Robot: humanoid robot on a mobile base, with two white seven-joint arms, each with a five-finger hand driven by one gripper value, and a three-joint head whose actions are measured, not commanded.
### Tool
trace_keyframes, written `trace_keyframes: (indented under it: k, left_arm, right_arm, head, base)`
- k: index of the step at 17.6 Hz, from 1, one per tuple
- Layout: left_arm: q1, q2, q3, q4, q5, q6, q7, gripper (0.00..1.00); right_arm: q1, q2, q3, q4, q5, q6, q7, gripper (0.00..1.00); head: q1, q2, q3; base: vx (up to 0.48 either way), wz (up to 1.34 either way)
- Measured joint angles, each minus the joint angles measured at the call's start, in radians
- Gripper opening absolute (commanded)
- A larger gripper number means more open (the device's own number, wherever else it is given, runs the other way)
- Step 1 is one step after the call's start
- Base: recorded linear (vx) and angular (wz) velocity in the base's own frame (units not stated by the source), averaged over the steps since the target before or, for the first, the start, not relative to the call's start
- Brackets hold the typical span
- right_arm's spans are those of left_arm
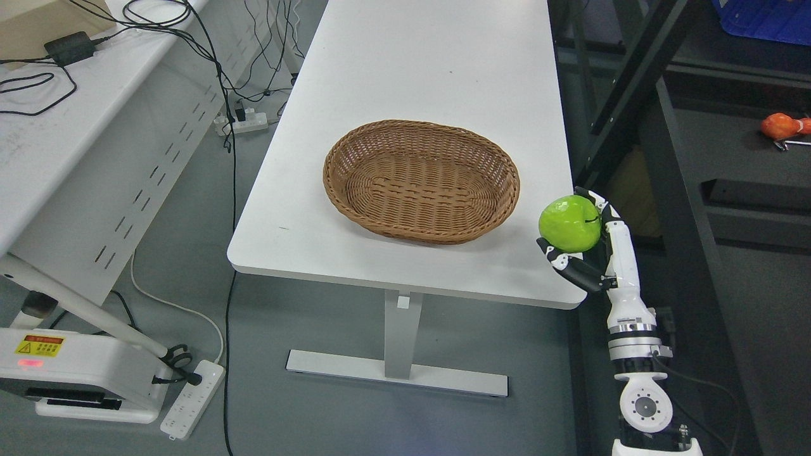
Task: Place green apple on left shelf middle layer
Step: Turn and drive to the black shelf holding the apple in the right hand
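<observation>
A shiny green apple (pixel 569 223) is held in my right hand (pixel 586 244), whose fingers curl around it from behind and below. The hand is raised just past the right front corner of the white table (pixel 412 69), and its white arm rises from the bottom right of the head view. An empty brown wicker basket (pixel 421 180) lies on the table to the left of the apple. A dark shelf unit (pixel 728 209) stands to the right of the hand. My left arm does not show.
An orange-red object (pixel 785 126) lies on a dark shelf board at the far right, with a blue bin (pixel 760 19) above it. A white desk (pixel 57 126) with cables stands at left. A machine base (pixel 76 373) and power strips (pixel 190 399) sit on the floor.
</observation>
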Motion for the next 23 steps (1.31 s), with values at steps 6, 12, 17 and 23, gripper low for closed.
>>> trace_keyframes:
  k: [6,12,17,23]
  left_arm:
    - [0.0,0.0,0.0,0.0,0.0,0.002,0.0,1.0]
    - [0.0,0.0,0.0,0.0,0.0,0.001,0.0,1.0]
    - [0.0,0.0,0.0,0.0,0.0,0.0,0.0,1.0]
    - [0.0,0.0,0.0,0.0,0.0,0.0,0.0,1.0]
  right_arm:
    - [0.042,0.005,0.027,-0.015,-0.004,0.005,0.003,0.0]
    - [0.059,0.007,0.057,-0.021,-0.005,0.006,0.006,0.0]
    - [0.065,0.008,0.071,-0.024,-0.005,0.006,0.001,0.0]
    - [0.067,0.009,0.081,-0.026,-0.005,0.006,0.0,0.0]
  head:
    - [0.0,0.0,0.0]
    - [0.0,0.0,0.0]
    - [0.0,0.0,0.0]
    - [0.0,0.0,0.0]
  base:
    - [-0.089,-0.11]
    - [-0.149,-0.05]
    - [-0.181,0.05]
    - [-0.205,0.13]
